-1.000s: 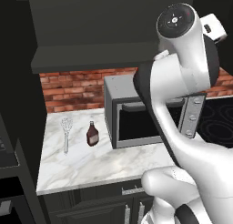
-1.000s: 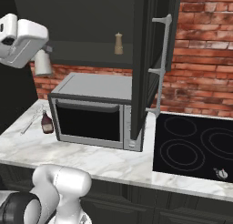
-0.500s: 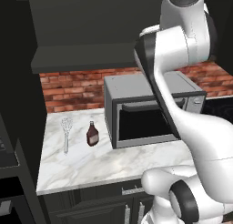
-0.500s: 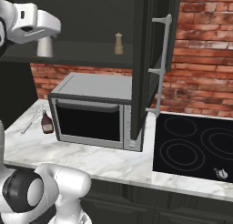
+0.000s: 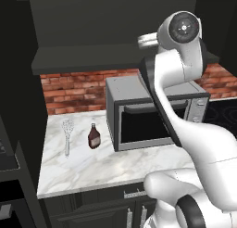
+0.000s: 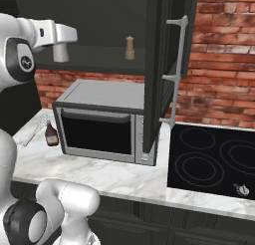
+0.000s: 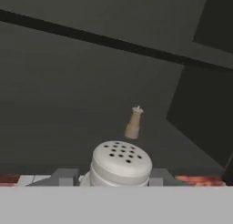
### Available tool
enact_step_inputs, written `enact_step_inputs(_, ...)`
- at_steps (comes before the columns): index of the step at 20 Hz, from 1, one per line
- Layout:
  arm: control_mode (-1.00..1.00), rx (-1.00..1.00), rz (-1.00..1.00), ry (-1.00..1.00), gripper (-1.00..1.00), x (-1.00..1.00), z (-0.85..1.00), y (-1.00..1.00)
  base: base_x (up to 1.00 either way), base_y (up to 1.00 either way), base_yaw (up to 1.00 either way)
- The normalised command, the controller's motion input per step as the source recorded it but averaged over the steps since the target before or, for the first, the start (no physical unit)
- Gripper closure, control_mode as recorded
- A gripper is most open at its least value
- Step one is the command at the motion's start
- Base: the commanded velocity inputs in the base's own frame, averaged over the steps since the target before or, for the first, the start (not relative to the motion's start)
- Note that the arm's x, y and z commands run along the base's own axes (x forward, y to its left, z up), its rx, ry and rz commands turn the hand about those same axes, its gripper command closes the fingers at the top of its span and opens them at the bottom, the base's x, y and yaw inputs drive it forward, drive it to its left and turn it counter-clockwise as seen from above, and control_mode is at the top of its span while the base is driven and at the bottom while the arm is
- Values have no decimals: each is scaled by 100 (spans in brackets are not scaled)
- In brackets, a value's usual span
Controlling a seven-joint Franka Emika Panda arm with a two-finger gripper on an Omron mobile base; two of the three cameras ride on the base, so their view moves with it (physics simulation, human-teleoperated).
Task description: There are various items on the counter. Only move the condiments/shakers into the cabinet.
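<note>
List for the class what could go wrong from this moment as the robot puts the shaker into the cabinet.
1. The claw holds the shaker up in front of the microwave; a slip would probably drop it there.
2. The pepper mill already stands on the cabinet ledge; a careless placement might knock it over.
3. The bottle still sits on the counter beside the whisk; grabbing the wrong one is possible.

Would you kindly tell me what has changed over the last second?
The end effector, shut on the grey shaker, has swung rightwards in the right base view, carrying the shaker along the cabinet towards the pepper mill. The mill on the ledge, and the sauce bottle and whisk on the counter, stayed put.
</note>
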Motion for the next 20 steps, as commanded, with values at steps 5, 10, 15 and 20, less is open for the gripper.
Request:
enact_step_inputs(5,-100,-5,0,3,100,84,-3,0,0,0,0)
enact_step_inputs(10,-100,-5,0,0,100,79,-14,0,0,0,0)
enact_step_inputs(15,-100,0,0,2,100,65,-6,0,0,0,0)
enact_step_inputs(20,-100,0,0,8,100,60,-15,0,0,0,0)
